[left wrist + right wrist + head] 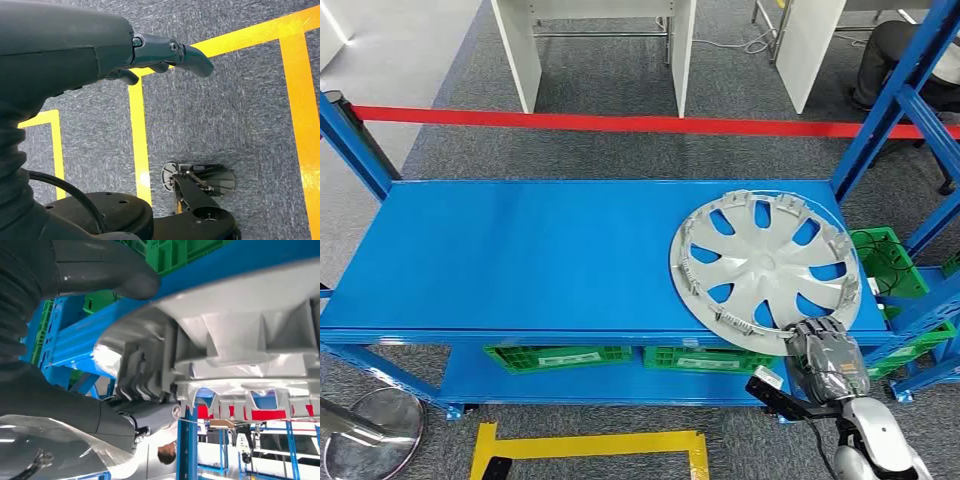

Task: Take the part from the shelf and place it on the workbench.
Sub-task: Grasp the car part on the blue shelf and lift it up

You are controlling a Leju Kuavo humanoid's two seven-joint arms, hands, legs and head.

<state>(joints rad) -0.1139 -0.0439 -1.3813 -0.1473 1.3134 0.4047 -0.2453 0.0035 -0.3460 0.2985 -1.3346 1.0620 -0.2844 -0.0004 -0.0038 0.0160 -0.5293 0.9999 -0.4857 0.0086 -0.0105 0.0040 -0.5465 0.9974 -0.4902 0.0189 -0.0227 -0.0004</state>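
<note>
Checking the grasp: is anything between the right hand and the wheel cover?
Nothing lies between them. In the right wrist view the right hand grips the wheel cover at its rim, thumb on one face and fingers on the other.

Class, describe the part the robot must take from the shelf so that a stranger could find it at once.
Start at the blue shelf and follow its top deck to the right end. There lies the wheel cover, flat, its near edge at the right hand. It alone is silver, round and spoked; the green crates sit on the lower level.

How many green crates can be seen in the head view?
4, possibly more hidden: two under the blue shelf, left crate and middle crate; two beyond its right end.
</note>
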